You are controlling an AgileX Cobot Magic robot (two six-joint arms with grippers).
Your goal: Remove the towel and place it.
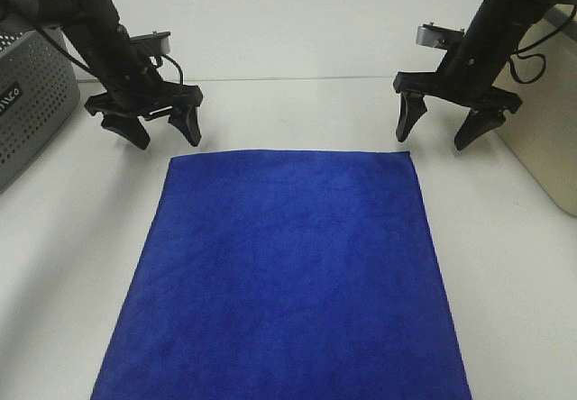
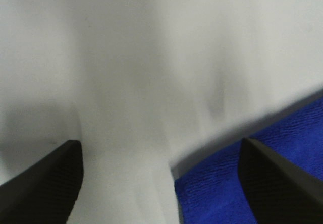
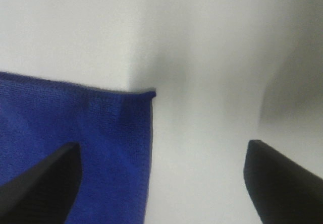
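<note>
The towel (image 1: 288,274) lies spread flat on the white table (image 1: 505,283), with its far edge just short of both sets of fingertips and nothing resting on it. The left gripper (image 1: 165,137) hangs with its fingers spread wide and empty. In its wrist view the towel's far corner (image 2: 212,188) sits between the two fingers, close to the inner finger (image 2: 282,183) (the one nearer the cloth's middle), while the outer finger (image 2: 40,183) is over bare table. That view is smeared, so I cannot say whether either tip touches the surface. The right gripper (image 1: 434,139) is open as wide as it appears able to go and also holds nothing. The other far corner (image 3: 146,95) shows sharply between its fingers, with the inner finger (image 3: 40,183) over blue cloth and the outer one (image 3: 282,183) over table. The grey basket (image 1: 27,94) stands well outside the left fingers, and a beige box (image 1: 550,148) stands outside the right ones. Since the cloth lies square and unwrinkled, I judge the picking up to be still ahead, which starts with gripping its far corners. To do that well, both sets of fingers should be kept spread and lowered onto the far corners before they close on the cloth. The inner tips hang over or right beside the hem, so any sideways move made low down could catch the pile and drag a corner out of line. Lifting both sides together would keep the far edge straight.
</note>
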